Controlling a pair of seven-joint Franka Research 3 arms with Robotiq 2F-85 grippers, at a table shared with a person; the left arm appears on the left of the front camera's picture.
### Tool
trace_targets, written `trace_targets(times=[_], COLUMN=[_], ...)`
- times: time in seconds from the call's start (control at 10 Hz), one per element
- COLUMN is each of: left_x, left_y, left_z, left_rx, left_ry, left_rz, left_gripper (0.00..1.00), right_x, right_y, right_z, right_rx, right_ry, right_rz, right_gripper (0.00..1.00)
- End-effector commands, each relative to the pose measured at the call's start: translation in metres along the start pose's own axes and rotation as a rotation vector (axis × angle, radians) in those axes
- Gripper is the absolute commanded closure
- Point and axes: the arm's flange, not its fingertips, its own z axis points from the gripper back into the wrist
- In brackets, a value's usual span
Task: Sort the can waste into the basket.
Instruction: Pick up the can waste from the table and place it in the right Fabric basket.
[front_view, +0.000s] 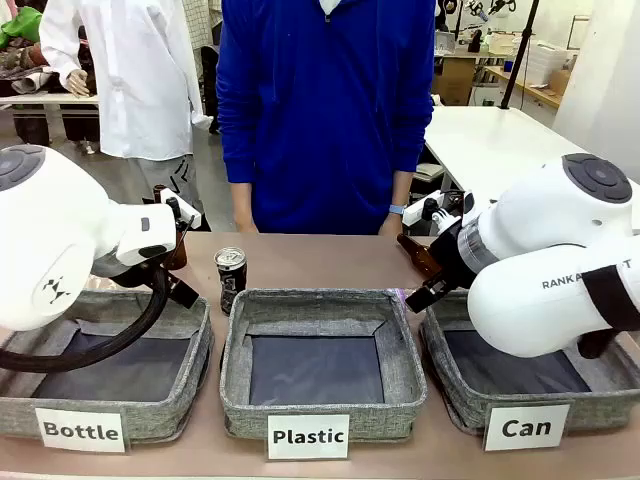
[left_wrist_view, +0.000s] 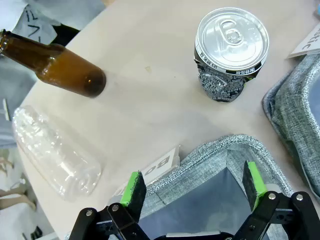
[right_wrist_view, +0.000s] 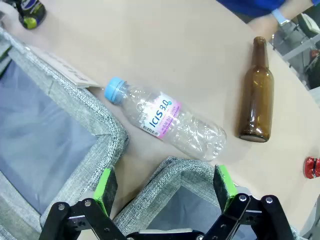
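In the front view, the black and silver can (front_view: 230, 278) stands upright on the table (front_view: 320, 260), behind the gap between the "Bottle" basket (front_view: 150, 415) and the "Plastic" basket (front_view: 245, 395). The "Can" basket (front_view: 452, 392) sits at the right.

In the left wrist view, the left gripper (left_wrist_view: 193, 185) holds its jaws wide open and empty over a grey basket corner.

In the right wrist view, the right gripper (right_wrist_view: 165, 185) also has open, empty jaws. The red can (right_wrist_view: 313, 167) lies at the picture's right edge.
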Motion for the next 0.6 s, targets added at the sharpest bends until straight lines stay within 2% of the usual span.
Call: trace_targets(times=[0.0,0.5], left_x=[0.0,0.0], left_y=[0.0,0.0], left_z=[0.0001,0.0001], left_rx=[0.0,0.0], left_ry=[0.0,0.0], left_rz=[0.0,0.0], left_gripper=[0.0,0.0], right_x=[0.0,0.0], right_y=[0.0,0.0], right_z=[0.0,0.0], right_rx=[0.0,0.0], right_ry=[0.0,0.0], right_rz=[0.0,0.0], right_gripper=[0.0,0.0])
